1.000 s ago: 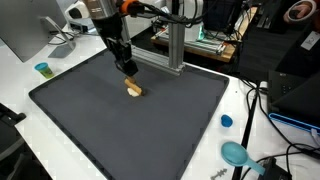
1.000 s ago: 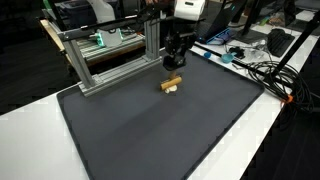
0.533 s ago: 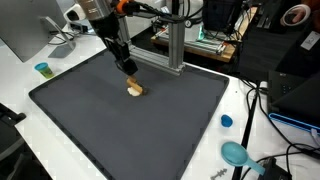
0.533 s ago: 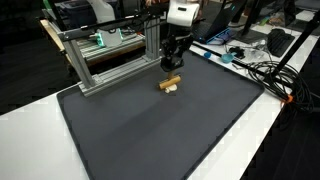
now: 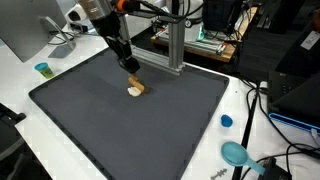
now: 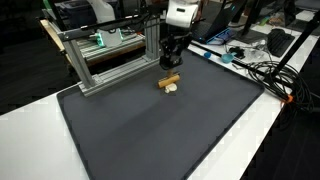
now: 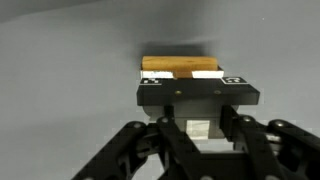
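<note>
At the far left of the white worktop [image 5: 18, 92] a small teal cup [image 5: 42, 69] stands just off the edge of the dark mat [image 5: 120, 135] that covers most of the surface. Further along, over the back part of the mat, the hand [image 5: 130, 68] hangs pointing downward, gripping a small wooden block [image 5: 135, 90]. The block is held between the fingers, with a small white piece beside it. In an exterior view no gap shows between the hand [image 6: 168, 65] and the block [image 6: 170, 84]. In the wrist view the block [image 7: 180, 67] lies crosswise just beyond the hand's black body, which hides the fingertips. Right of the hand an aluminium frame [image 5: 176, 45] stands at the mat's back edge. Further right, on the bare worktop past the mat, sits a blue cap [image 5: 226, 121]. Nearer the front corner lies a round teal piece [image 5: 235, 153], beside a tangle of black cables [image 5: 262, 105].
</note>
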`<act>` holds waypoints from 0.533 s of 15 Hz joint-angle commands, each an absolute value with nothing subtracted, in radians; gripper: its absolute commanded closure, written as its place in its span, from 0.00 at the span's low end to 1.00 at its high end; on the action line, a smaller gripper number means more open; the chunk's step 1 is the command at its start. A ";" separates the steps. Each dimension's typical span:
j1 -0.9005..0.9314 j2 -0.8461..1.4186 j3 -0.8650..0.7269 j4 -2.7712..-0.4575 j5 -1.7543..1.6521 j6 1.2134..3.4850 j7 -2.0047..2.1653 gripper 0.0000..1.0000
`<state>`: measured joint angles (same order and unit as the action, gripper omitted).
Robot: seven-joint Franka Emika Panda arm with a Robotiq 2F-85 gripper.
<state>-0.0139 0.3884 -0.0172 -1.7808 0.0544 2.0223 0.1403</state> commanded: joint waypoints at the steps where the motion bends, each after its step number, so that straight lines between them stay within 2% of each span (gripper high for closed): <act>1: 0.022 0.238 -0.025 -1.836 -0.017 1.985 0.167 0.79; 8: 0.024 0.314 -0.028 -1.769 -0.042 1.984 0.204 0.79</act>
